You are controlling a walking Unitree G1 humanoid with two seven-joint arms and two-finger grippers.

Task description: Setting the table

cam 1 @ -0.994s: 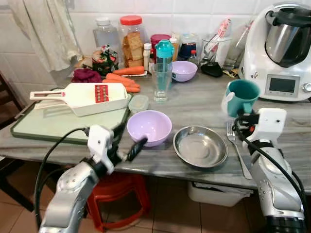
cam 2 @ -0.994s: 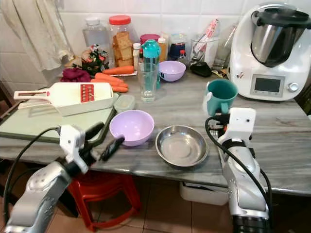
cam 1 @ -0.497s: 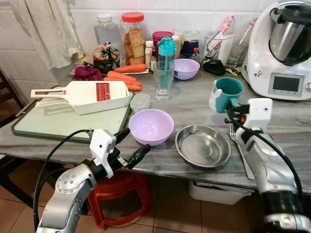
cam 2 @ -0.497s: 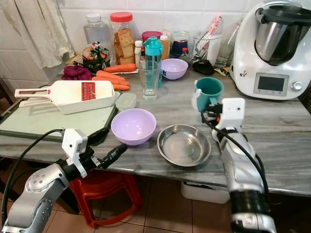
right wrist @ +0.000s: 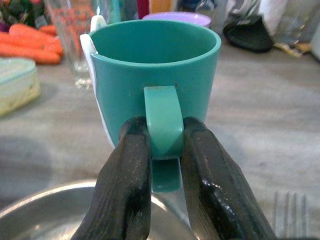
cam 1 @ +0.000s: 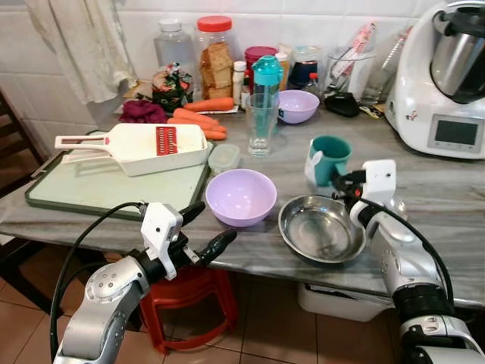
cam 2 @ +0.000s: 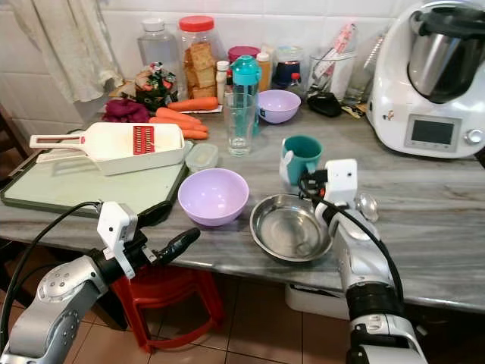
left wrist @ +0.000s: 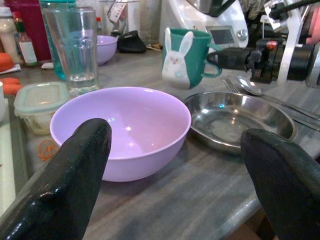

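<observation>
Teal ceramic mug (cam 1: 329,158) is hanging by its handle, pinched in the right gripper (right wrist: 165,150), just behind the steel dish (cam 1: 320,229); left gripper (left wrist: 175,165) is gaping.

A grey marbled surface (cam 2: 424,227) runs across the scene under a tiled wall. The right hand (cam 2: 305,180) reaches in from the near edge and grips the handle of a teal mug (cam 2: 301,157), which is upright just behind a steel bowl (cam 2: 291,227). A lilac bowl (cam 2: 213,196) sits just left of the steel one. The left hand (cam 2: 168,236) hovers at the near edge, fingers spread, in front of the lilac bowl. Further left a white slicer (cam 2: 114,145) lies on a green cutting board (cam 2: 68,189). Behind stand a clear glass (cam 2: 240,123), a small lilac bowl (cam 2: 278,106), carrots (cam 2: 182,117) and jars (cam 2: 198,57). A white kitchen machine (cam 2: 436,80) stands at the far right.
</observation>
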